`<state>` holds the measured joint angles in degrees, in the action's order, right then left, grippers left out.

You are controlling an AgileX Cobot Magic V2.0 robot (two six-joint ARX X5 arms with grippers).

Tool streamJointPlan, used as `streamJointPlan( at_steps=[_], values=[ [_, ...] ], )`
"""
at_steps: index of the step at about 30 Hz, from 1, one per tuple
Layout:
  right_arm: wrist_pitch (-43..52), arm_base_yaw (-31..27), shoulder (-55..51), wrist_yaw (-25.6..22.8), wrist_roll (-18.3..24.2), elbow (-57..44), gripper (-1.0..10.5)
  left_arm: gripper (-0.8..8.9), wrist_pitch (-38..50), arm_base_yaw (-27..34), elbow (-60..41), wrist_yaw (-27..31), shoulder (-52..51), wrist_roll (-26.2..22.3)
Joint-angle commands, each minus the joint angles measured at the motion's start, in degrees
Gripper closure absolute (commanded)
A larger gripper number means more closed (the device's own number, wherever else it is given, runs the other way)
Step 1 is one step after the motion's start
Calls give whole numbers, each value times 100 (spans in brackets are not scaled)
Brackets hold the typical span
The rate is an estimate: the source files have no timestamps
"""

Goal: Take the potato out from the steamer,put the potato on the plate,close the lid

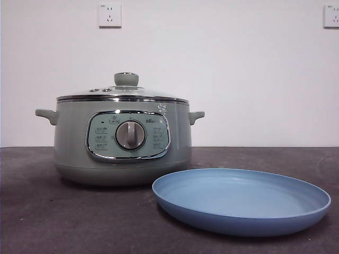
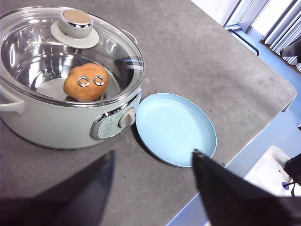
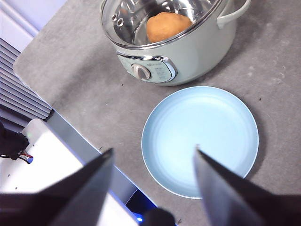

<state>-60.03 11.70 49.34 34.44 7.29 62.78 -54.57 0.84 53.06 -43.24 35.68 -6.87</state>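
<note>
The sage-green steamer (image 1: 122,137) stands at the left of the table with the glass lid (image 1: 123,94) closed on it. The orange-brown potato (image 2: 86,83) lies inside and shows through the glass; it also shows in the right wrist view (image 3: 168,26). The empty light blue plate (image 1: 241,200) lies in front of and to the right of the steamer. My left gripper (image 2: 153,162) is open, held high over the table near the steamer and plate. My right gripper (image 3: 154,157) is open, held high over the plate's near edge (image 3: 155,165). Neither arm shows in the front view.
The dark grey table (image 1: 63,222) has its edge close to the plate in both wrist views (image 2: 244,146). Two wall sockets (image 1: 109,15) sit on the white wall behind. White equipment (image 3: 42,155) stands below the table edge.
</note>
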Motion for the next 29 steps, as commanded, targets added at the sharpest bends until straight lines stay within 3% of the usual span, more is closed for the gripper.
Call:
streamJointPlan(
  at_steps=[1,12,29],
  values=[
    [17,11,-4,2,-63,17,267,122,142,-15,9,-17,-7,-63],
    [17,11,-4,0,-133,17,267,122,568,-205,704,203,953,-28],
    [13,11,-4,-4,-149,17,268,122,1725,-1670,2601,1528,4181,-136]
  ],
)
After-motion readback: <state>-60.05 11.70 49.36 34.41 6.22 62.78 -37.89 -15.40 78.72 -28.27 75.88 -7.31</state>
